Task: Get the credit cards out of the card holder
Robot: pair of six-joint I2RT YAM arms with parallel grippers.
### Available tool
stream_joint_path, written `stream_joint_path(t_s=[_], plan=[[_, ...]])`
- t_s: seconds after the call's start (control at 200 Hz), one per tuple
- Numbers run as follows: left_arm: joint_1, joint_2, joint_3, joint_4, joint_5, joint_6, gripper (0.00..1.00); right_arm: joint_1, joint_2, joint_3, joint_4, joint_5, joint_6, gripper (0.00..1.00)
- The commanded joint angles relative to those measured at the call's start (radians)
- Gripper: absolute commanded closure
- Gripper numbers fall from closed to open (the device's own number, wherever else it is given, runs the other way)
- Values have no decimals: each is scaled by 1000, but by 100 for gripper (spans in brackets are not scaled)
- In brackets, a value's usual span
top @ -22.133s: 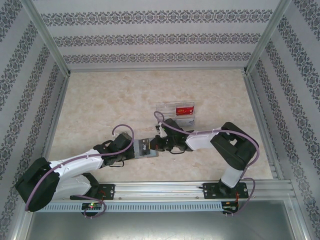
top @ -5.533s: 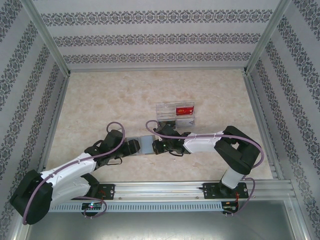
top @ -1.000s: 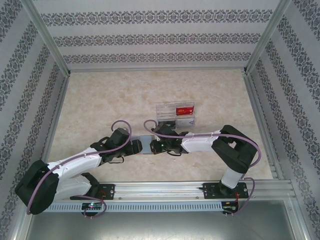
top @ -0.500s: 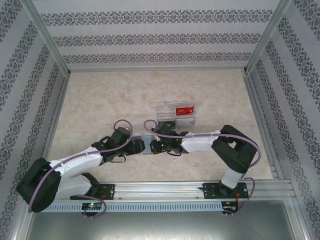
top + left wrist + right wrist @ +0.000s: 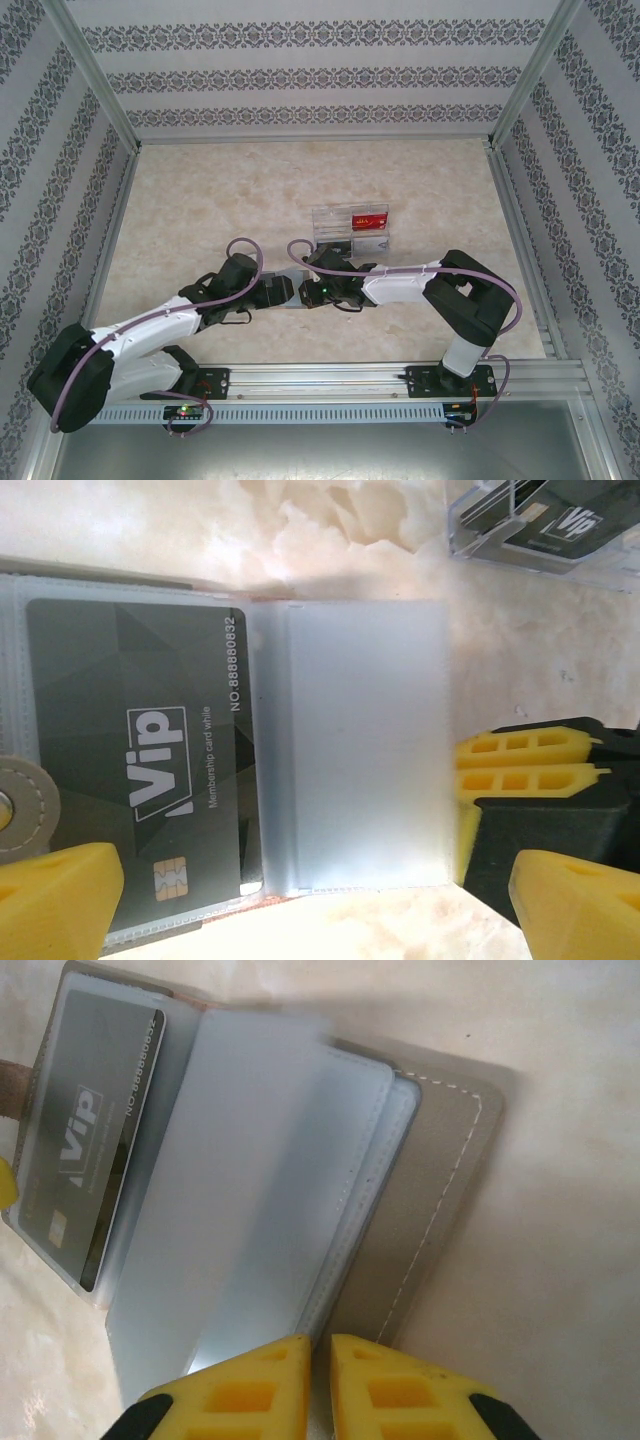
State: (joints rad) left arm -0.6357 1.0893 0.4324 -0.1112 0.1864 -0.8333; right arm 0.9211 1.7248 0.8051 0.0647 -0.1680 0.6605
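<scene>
My left gripper (image 5: 320, 900) stands as wide as it goes and holds nothing. Its two yellow fingertips sit just off the near edge of the opened card holder (image 5: 445, 1180), one towards each end. Straight ahead of the fingertip on that view's left lies the dark VIP card (image 5: 140, 750), tucked in a clear pocket. Its chip end is nearest the hand and its long axis runs directly away from it. Ahead of the middle of the jaws an empty clear sleeve (image 5: 360, 740) lies flat over the holder's other half.

Across from that hand, my right gripper (image 5: 320, 1385) is at the sleeve's free edge, fingers almost together with only a slit between them (whether a leaf is pinched in that slit I cannot tell, since the pads hide the edge). From this hand the dark card is ahead and well off to the left, beyond the sleeve pages, its long axis again pointing away, slightly tilted.

I judge the left arm nearer the card and better lined up for a pull along its length, though I cannot see which side the pocket opens. Beyond the right hand, well apart from the holder, the acrylic tray (image 5: 328, 222) holds the red card (image 5: 369, 220).
</scene>
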Motion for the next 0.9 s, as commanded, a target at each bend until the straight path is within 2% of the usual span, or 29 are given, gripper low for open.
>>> stream_joint_path(t_s=[0.0, 0.125, 0.225, 0.345, 0.495, 0.694, 0.759, 0.894], plan=[[-12, -32, 22, -48, -18, 27, 0, 10, -3, 9, -20, 23, 13, 79], [-12, -56, 35, -95, -47, 42, 0, 4, -52, 0, -37, 48, 10, 75], [-9, -70, 38, -129, -78, 59, 6, 4, -86, 4, -53, 52, 9, 75], [2, -65, 37, -150, -94, 83, 18, 8, -115, 20, -57, 52, 22, 75], [25, -43, 26, -144, -95, 98, 44, 32, -90, 74, -50, 16, 50, 76], [74, -38, 1, -145, -106, 102, 73, 53, -5, 152, -23, -20, 121, 80], [92, -32, -11, -139, -101, 98, 80, 53, 20, 166, -9, -30, 146, 81], [109, -7, -30, -109, -78, 95, 85, 53, 71, 192, 10, -60, 189, 81]])
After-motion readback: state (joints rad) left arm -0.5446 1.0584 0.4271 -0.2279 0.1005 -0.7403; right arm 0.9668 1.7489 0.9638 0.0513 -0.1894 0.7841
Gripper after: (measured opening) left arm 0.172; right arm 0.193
